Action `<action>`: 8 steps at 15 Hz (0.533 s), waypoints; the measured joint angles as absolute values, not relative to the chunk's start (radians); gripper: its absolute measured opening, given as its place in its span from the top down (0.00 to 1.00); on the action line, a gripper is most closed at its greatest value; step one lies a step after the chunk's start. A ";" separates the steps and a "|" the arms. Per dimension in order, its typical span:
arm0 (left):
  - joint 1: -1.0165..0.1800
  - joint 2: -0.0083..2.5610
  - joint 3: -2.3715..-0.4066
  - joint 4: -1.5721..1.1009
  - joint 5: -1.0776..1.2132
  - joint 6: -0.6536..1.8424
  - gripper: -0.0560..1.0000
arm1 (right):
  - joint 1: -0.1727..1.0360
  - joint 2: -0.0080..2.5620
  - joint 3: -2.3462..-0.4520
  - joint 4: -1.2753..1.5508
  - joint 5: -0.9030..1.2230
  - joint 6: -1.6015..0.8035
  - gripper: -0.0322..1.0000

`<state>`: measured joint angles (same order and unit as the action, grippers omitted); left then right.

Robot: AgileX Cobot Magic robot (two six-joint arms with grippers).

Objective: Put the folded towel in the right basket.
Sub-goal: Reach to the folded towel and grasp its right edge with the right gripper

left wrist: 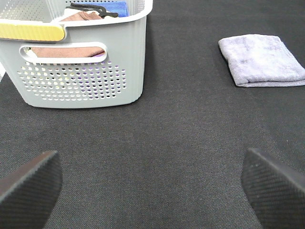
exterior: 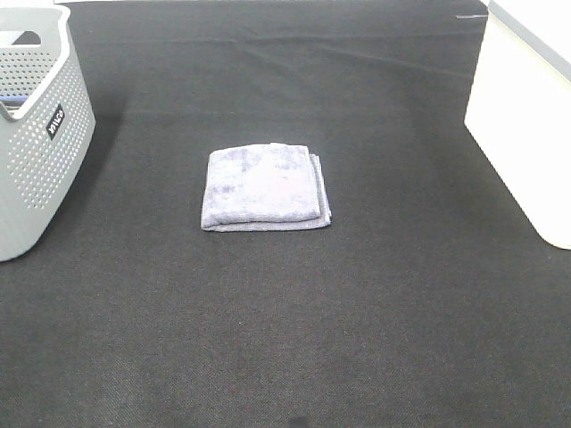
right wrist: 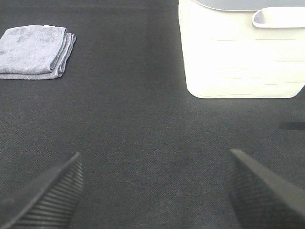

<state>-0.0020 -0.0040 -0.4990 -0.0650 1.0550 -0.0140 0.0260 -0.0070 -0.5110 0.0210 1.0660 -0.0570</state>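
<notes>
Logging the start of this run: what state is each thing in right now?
folded towel: folded, lying flat between the baskets, not gripped.
grey basket: upright, holding cloths.
white basket: upright, inside hidden.
left gripper: open, empty.
right gripper: open, empty.

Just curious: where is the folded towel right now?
In the high view the folded towel lies flat near the middle of the black table, between the grey basket on the left and the white basket on the right, touching neither.
</notes>
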 joint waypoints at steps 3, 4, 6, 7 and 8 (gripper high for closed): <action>-0.002 -0.004 -0.499 -0.065 1.055 -0.014 0.03 | 0.026 -0.007 -0.511 0.021 1.066 -0.057 0.22; -0.002 -0.004 -0.499 -0.065 1.055 -0.014 0.03 | 0.026 -0.007 -0.511 0.021 1.066 -0.057 0.22; -0.002 -0.004 -0.499 -0.065 1.055 -0.014 0.03 | 0.026 -0.007 -0.511 0.021 1.066 -0.057 0.22; -0.002 -0.004 -0.499 -0.065 1.055 -0.014 0.03 | 0.026 -0.007 -0.511 0.021 1.066 -0.057 0.22; -0.002 -0.004 -0.499 -0.065 1.055 -0.014 0.03 | 0.026 -0.007 -0.511 0.021 1.066 -0.057 0.22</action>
<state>-0.0020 -0.0040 -0.4990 -0.0650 1.0550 -0.0140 0.0260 -0.0070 -0.5110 0.0210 1.0660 -0.0570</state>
